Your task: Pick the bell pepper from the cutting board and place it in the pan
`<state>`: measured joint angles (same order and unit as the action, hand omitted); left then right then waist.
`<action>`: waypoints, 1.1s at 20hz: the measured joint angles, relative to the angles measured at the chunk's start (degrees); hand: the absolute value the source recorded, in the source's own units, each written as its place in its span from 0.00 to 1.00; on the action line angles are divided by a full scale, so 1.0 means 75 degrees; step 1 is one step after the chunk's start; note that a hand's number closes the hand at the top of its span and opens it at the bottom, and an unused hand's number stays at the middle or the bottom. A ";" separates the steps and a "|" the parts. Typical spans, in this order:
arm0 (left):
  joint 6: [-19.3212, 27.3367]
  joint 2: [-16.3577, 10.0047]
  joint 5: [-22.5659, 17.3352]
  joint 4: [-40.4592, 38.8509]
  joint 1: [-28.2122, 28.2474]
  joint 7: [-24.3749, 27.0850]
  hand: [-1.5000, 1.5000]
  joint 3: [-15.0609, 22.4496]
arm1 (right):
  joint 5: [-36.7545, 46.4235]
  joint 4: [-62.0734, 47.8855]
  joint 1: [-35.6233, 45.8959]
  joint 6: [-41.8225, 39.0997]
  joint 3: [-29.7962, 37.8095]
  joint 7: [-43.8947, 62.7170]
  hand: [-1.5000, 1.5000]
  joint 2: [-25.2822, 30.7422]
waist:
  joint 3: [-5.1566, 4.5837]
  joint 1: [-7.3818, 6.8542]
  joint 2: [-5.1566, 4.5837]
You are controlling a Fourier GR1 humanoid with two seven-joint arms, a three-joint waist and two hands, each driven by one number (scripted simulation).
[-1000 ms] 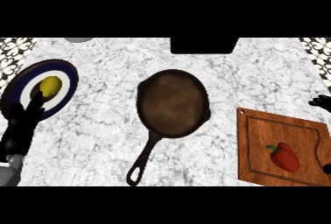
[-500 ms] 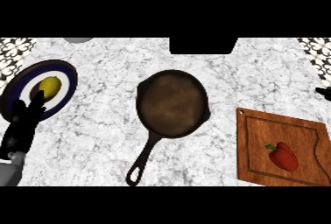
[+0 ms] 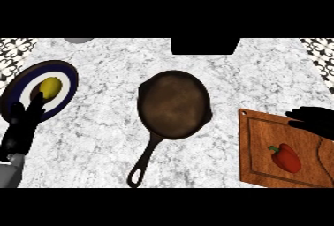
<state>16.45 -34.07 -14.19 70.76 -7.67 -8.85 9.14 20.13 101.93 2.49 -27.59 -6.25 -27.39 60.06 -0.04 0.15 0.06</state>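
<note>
the pan (image 3: 175, 103) lies near the middle of the worktop (image 3: 104, 145), dark and round, its long handle running toward the near-left. its inside shows bare brown metal all over.

the cutting board (image 3: 257, 145) lies at the right, apart from the pan. on it lies the bell pepper (image 3: 286, 157), red with a green stem, in the board's near half and clear of its edges. the pepper is well apart from the pan.

the right hand (image 3: 316, 120) comes in from the right edge over the board's far right corner. its fingers are stretched out leftward and relaxed, grasping nothing. it is beyond the pepper, with bare board showing between them.

at the far left is a plate (image 3: 65, 70), dark blue rim and white middle. it holds one yellow rounded item (image 3: 50, 87); i cannot tell what kind.

the left hand (image 3: 23, 126) rests at the left edge, fingers up and straight, released. its fingertips overlap the plate's near rim, just short of the yellow item.

a black block (image 3: 203, 46) sits at the far edge, and a grey round object (image 3: 78, 40) shows in part at the far left.
</note>
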 measured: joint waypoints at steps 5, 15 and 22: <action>-0.0057 0.0206 0.0186 -0.0145 -0.0095 0.0010 0.50 -0.0064 | 0.1340 -0.0044 -0.0283 0.0262 -0.0487 0.0022 0.00 -0.0176 | 0.0005 -0.0003 -0.0007; -0.0356 0.0395 0.0612 0.0014 0.0016 -0.0141 0.50 -0.0505 | 0.3206 -0.0476 -0.0544 0.0762 -0.0765 0.0097 0.00 -0.1247 | 0.0007 -0.0017 -0.0006; -0.0651 0.0497 0.0853 0.0211 0.0058 -0.0342 0.50 -0.0862 | 0.4208 -0.1102 -0.0556 0.1061 -0.0743 -0.0319 0.00 -0.1708 | 0.0006 -0.0025 -0.0007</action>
<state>11.56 -30.34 -7.79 72.34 -7.23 -11.41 2.68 51.69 93.67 -1.68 -19.63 -11.82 -29.78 47.25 0.00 -0.03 0.01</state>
